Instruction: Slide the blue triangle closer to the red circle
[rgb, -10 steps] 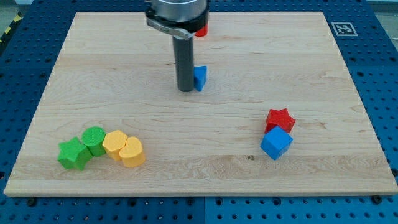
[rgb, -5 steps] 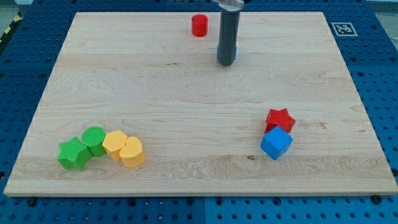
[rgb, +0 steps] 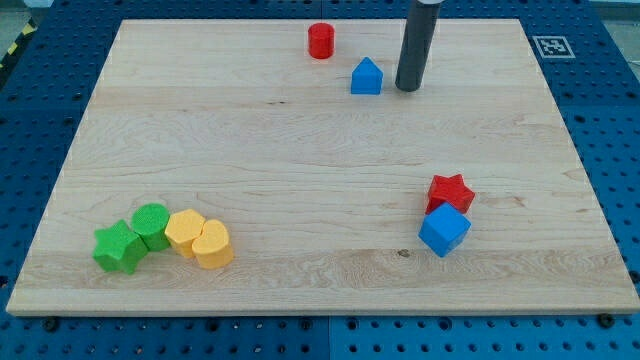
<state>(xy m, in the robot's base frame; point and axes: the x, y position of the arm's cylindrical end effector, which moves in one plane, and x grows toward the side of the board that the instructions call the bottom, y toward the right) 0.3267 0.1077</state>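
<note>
The blue triangle (rgb: 367, 77) lies near the view's top, a little right of centre. The red circle (rgb: 321, 41) stands up and to the left of it, a short gap apart. My tip (rgb: 408, 89) rests on the board just right of the blue triangle, not touching it. The dark rod rises from it out of the view's top.
A red star (rgb: 451, 191) and a blue cube (rgb: 444, 230) touch at the lower right. A green star (rgb: 118, 248), a green circle (rgb: 152, 223), a yellow block (rgb: 185, 229) and a yellow heart (rgb: 211, 244) cluster at the lower left. The wooden board (rgb: 300, 280) sits on a blue pegboard.
The blue triangle has slid up and right, closer to the red circle. My tip has moved right, from the triangle's left side to its right side, and stands clear of it.
</note>
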